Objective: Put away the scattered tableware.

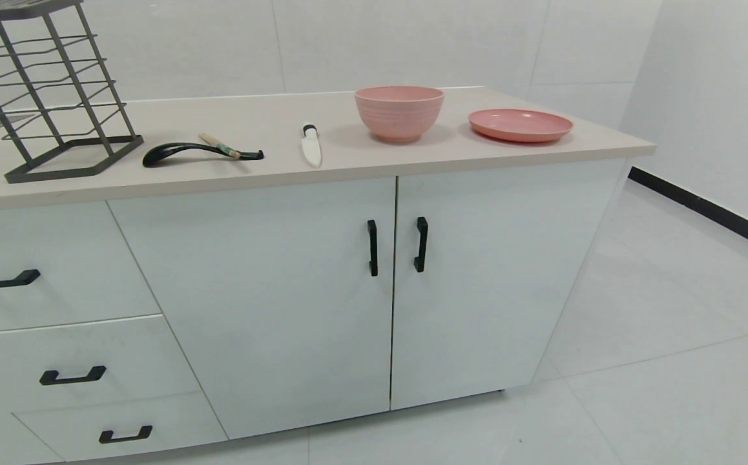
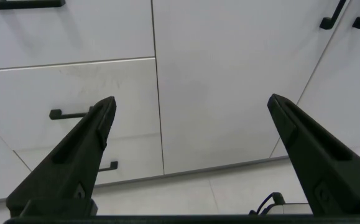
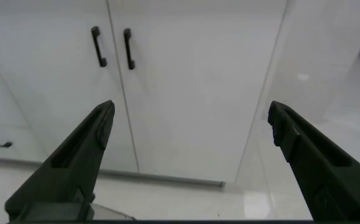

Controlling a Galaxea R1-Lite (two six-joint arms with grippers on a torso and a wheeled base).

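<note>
The beige worktop [image 1: 251, 113] carries all the tableware in a loose row along its front half. A pink bowl [image 1: 399, 111] stands upright toward the right end, about midway between the front and back edges. A shallow pink plate [image 1: 520, 124] lies flat near it, closer to the right edge; the two do not touch. Left of the bowl, a white knife [image 1: 311, 145] with a black band on its handle lies near the front edge, its length running front to back. Farther left, a black ladle [image 1: 180, 153] lies along the front edge with its bowl end toward the left. A wooden-handled utensil [image 1: 219, 146] rests across the ladle's handle and touches it; I cannot tell what kind of utensil it is. At the left end a black wire rack [image 1: 51, 90] stands upright on its frame base, just beside the ladle's bowl end. Below the worktop, the white cabinet has two doors [image 1: 270, 290] with black vertical handles [image 1: 372, 247] side by side where they meet. To their left are drawers [image 1: 44, 245] with black horizontal pulls. The left gripper [image 2: 192, 102] faces the lower drawer fronts, its fingers spread wide apart. The right gripper [image 3: 192, 107] faces the double doors, fingers likewise wide apart.
</note>
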